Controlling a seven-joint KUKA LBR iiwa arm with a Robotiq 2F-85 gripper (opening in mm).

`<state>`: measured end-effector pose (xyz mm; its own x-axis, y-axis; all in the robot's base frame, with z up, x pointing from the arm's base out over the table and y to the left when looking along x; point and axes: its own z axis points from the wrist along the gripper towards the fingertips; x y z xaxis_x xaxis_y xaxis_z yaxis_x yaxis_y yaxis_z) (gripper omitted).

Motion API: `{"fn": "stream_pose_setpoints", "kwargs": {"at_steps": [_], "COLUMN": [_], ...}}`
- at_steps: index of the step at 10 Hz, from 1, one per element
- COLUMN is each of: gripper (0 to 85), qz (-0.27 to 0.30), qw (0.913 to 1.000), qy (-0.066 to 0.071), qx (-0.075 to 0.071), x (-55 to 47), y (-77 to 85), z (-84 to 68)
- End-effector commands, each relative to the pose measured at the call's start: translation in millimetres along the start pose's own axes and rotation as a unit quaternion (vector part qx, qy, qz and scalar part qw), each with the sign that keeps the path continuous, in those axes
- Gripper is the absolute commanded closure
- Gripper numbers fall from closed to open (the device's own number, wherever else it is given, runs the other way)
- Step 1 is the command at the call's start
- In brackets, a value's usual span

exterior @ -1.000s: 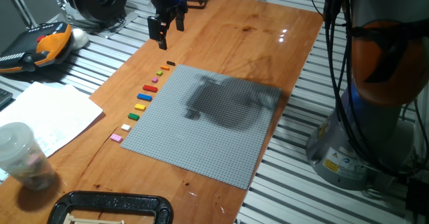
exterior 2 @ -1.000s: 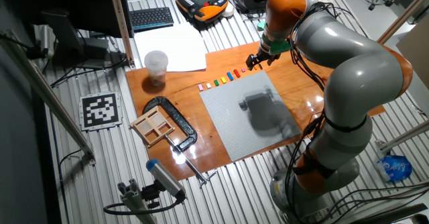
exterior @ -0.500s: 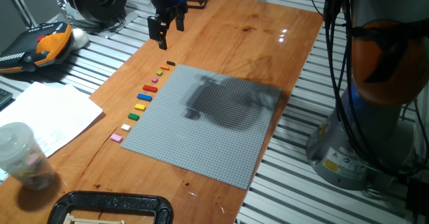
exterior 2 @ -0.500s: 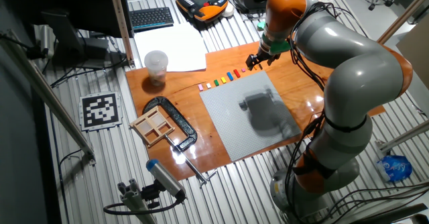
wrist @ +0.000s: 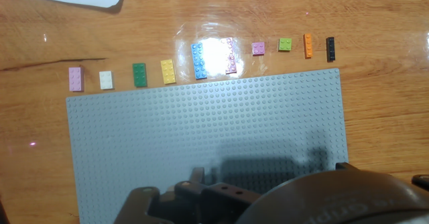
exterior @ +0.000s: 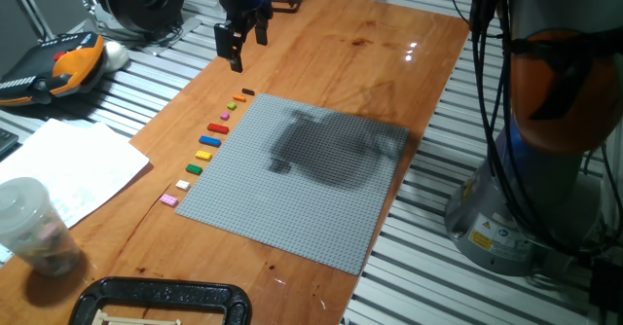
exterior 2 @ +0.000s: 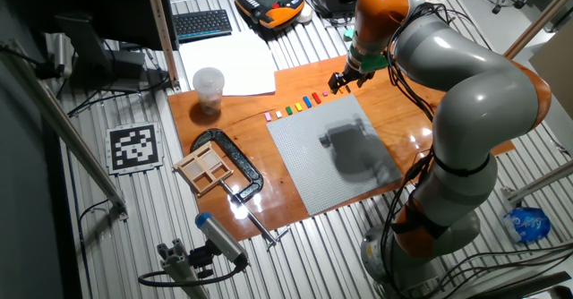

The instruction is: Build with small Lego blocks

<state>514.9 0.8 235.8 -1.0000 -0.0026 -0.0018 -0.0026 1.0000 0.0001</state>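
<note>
Bare wood lies beyond the brick row, hemmed by the baseplate and paper.

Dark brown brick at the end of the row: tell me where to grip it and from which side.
Come straight down on the dark brown brick and pinch its two long sides. It lies flat, narrow, last in the row, with only the orange brick beside it, and the baseplate near one short end.

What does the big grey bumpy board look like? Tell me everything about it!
The grey baseplate is a big, thin, flat sheet that looks like plastic, covered all over in rows of tiny round studs. It lies flat on the wooden table, close to square. No brick is stuck on it yet. A dark shadow of the robot falls across its middle. The row of small Lego blocks runs along one edge, just off it on the wood. The gripper hangs above the baseplate, not touching it.
</note>
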Motion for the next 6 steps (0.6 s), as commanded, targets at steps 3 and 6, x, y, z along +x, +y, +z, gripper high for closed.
{"fn": "stream_pose_setpoints", "kwargs": {"at_steps": [3, 6], "gripper": [85.0, 85.0], "qz": [0.014, 0.014], "qw": [0.9992, 0.9992], "qy": [0.006, 0.007], "qx": [0.036, 0.035], "x": [0.7, 0.8], "y": [1.2, 1.3], "z": [-2.2, -2.0]}}
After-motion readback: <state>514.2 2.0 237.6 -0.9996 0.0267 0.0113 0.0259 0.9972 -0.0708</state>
